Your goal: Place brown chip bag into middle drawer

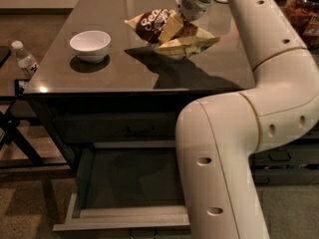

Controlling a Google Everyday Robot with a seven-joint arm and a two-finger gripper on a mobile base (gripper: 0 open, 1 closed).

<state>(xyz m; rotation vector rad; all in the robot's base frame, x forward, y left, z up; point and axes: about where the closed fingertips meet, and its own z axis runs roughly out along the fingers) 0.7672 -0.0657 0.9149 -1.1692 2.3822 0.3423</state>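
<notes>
The brown chip bag [158,28], pale yellow with a dark brown panel and white lettering, hangs tilted just above the back of the dark tabletop [99,73] and casts a shadow on it. My gripper [175,25] is shut on the bag's middle from above right. The middle drawer [84,176] is pulled open below the table front, with light grey side walls and a dark floor. My arm's elbow covers the drawer's right part.
A white bowl [90,44] sits on the table's left side. A closed drawer [119,129] with a dark handle is above the open one. A water bottle [24,59] stands at far left. A jar of orange snacks [302,15] is at far right.
</notes>
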